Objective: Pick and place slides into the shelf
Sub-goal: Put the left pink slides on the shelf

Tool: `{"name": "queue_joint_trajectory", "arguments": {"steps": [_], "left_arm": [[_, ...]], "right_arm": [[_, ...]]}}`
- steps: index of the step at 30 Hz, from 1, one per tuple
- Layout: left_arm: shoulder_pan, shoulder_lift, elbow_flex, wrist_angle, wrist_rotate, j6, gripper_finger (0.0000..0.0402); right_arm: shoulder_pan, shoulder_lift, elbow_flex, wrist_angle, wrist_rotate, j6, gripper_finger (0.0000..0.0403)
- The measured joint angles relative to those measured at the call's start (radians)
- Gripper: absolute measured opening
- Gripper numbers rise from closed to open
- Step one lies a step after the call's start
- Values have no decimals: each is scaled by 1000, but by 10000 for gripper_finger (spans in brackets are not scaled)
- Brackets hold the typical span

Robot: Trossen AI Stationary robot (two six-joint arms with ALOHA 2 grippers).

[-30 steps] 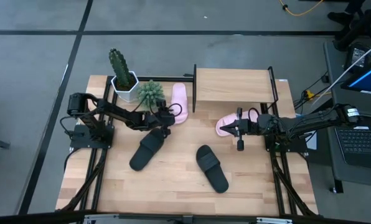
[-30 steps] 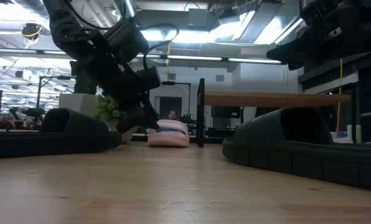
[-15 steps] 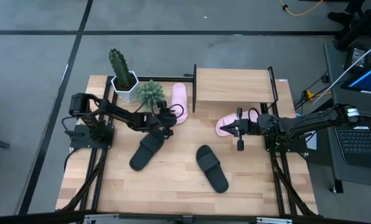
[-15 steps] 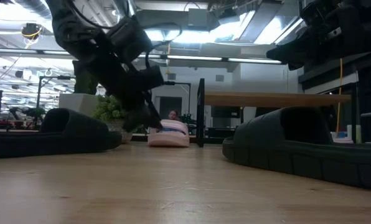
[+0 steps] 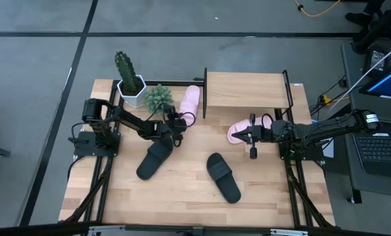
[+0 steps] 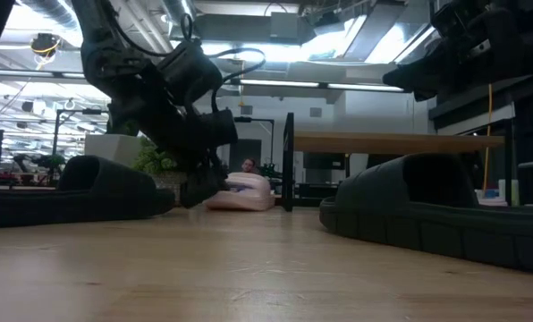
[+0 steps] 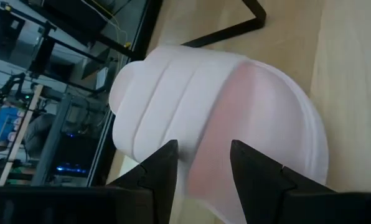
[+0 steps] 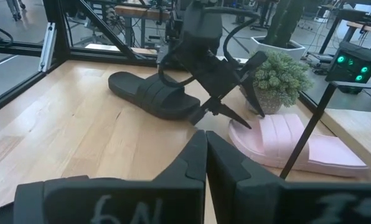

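A pale pink slide [image 5: 190,99] lies slanted at the shelf's left leg, next to the bushy plant. My left gripper [image 5: 177,124] is at the slide's near end and part open; the left wrist view shows the ribbed strap [image 7: 160,93] ahead of the fingers. A second pink slide [image 5: 237,133] rests on the table in front of the shelf [image 5: 248,92]. My right gripper [image 5: 252,139] hangs above it, raised, shut and empty. Two black slides [image 5: 157,157] [image 5: 223,177] lie flat on the near half of the table. My left gripper does not yet hold the pale pink slide by its near end [image 7: 204,158], which sits between the two fingers [image 7: 167,165]. The fingers slant down at it from the table's left and near side. The slide's far end [image 8: 335,158] rests on the table.
A potted cactus [image 5: 126,72] and a bushy green plant [image 5: 158,97] stand at the far left, close to my left arm. The shelf's black legs [image 8: 304,134] stand beside the pale pink slide. Bare wood lies along the near edge [image 5: 182,200].
My left gripper has drawn back a little toward the table's left edge. The pale pink slide has turned with it: its near end has swung left, and it now lies slanted instead of straight along the shelf's leg. My right arm has kept still.
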Motion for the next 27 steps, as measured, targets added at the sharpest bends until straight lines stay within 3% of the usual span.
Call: {"name": "queue_joint_trajectory", "arguments": {"steps": [9, 16, 21, 27], "left_arm": [[5, 0, 0, 3, -62, 4, 140], [23, -1, 0, 3, -51, 4, 140], [39, -1, 0, 3, 14, 3, 140], [45, -2, 0, 3, 4, 3, 133]], "right_arm": [[0, 0, 0, -3, 0, 0, 7], [0, 0, 0, -4, 0, -1, 7], [0, 0, 0, -4, 0, -1, 7], [0, 0, 0, -4, 0, -1, 7]]}}
